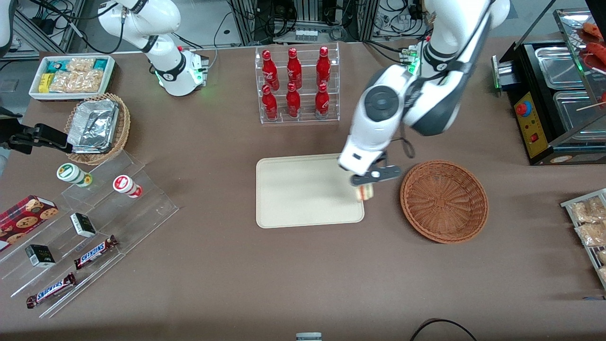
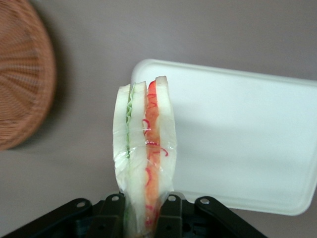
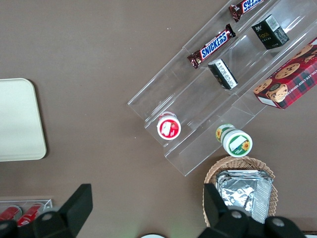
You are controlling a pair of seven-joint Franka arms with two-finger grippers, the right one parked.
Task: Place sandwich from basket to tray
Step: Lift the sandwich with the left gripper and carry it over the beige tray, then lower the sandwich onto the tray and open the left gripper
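My left gripper (image 1: 365, 185) hangs over the edge of the cream tray (image 1: 303, 189) that faces the basket, shut on the sandwich (image 1: 365, 192). In the left wrist view the sandwich (image 2: 144, 148) is a plastic-wrapped wedge of white bread with green and red-orange filling, pinched between the black fingers (image 2: 113, 218) and held above the table beside the tray's corner (image 2: 237, 139). The reddish-brown wicker basket (image 1: 444, 201) sits beside the tray toward the working arm's end and has nothing in it; its rim (image 2: 20, 74) shows in the wrist view too.
A clear rack of red bottles (image 1: 296, 84) stands farther from the front camera than the tray. Toward the parked arm's end are acrylic steps with snack bars (image 1: 94, 251) and cups, a tan basket of foil containers (image 1: 97, 127) and a white snack bin (image 1: 72, 76). A black appliance (image 1: 554, 94) stands at the working arm's end.
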